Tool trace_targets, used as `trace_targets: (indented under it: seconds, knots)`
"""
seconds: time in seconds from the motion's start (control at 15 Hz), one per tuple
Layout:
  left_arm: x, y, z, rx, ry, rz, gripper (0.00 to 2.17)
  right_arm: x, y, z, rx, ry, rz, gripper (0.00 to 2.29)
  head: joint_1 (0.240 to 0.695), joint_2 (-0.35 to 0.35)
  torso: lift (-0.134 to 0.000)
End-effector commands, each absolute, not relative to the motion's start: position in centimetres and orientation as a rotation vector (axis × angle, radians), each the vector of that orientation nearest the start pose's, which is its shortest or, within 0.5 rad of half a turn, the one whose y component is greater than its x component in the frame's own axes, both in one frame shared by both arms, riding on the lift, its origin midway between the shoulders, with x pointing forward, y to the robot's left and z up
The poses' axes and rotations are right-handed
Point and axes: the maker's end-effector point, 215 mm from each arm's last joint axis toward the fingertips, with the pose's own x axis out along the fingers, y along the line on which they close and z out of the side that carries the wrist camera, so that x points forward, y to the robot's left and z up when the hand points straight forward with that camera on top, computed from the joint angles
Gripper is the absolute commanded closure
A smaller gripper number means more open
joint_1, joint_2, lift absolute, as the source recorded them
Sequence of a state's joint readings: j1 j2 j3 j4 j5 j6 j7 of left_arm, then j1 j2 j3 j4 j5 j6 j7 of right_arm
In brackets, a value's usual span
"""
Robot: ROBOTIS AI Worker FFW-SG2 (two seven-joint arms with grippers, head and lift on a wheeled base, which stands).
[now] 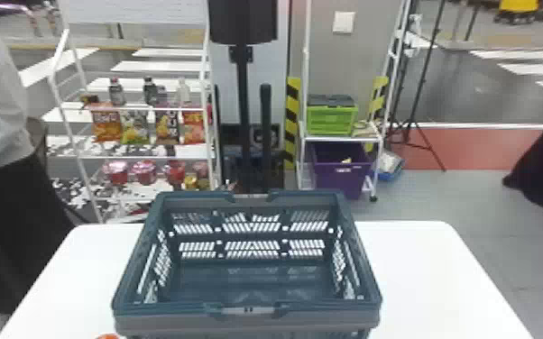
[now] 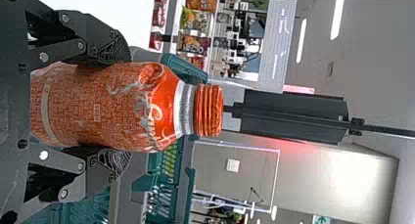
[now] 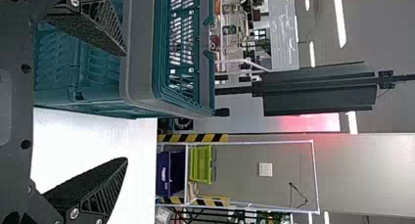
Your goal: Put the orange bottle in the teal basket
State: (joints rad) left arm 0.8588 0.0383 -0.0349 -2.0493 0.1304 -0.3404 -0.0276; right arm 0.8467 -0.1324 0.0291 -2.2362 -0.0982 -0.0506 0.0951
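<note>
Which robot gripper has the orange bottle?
The left gripper. Its fingers are closed on the orange bottle, while the right gripper holds nothing, its fingers wide apart.

Snack bags (image 1: 106, 124) line a white rack (image 1: 149, 158); a green crate (image 1: 329, 121) sits above a purple bin (image 1: 339, 181)

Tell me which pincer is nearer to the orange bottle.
Left. The left pincer grips the orange bottle near the front left corner of the teal basket; the right pincer hangs open and empty near the basket's front right corner.
</note>
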Motion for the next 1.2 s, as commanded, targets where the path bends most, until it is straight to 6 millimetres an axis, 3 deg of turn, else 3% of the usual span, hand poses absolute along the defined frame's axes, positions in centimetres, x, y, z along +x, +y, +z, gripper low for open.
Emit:
trace_targets:
  seconds: [0.0, 0.2, 0.6, 0.73, 0.87, 1.13]
  knots:
    - [32.1, 21.8, -36.4, -0.123, 0.029, -0.034, 0.62, 34.0, -19.2, -35.5, 0.03, 0.137, 0.196, 0.12, 0.499, 0.0, 0.0]
    - [32.3, 22.7, -34.1, -0.105, -0.006, -0.026, 0.62, 34.0, -19.2, -35.6, 0.031, 0.138, 0.195, 0.12, 0.499, 0.0, 0.0]
    - [35.2, 24.5, -27.7, -0.033, -0.043, -0.025, 0.62, 34.0, -19.3, -35.7, 0.026, 0.14, 0.195, 0.12, 0.499, 0.0, 0.0]
    - [37.5, 24.9, -27.4, -0.013, -0.018, -0.031, 0.62, 33.9, -19.3, -35.9, 0.027, 0.144, 0.194, 0.12, 0.499, 0.0, 0.0]
    - [40.4, 25.1, -28.6, 0.009, 0.053, -0.038, 0.62, 33.8, -19.3, -36.2, 0.028, 0.15, 0.192, 0.12, 0.499, 0.0, 0.0]
    - [44.4, 24.4, -27.7, 0.048, 0.094, -0.081, 0.62, 33.3, -19.4, -36.8, 0.015, 0.165, 0.187, 0.12, 0.499, 0.0, 0.0]
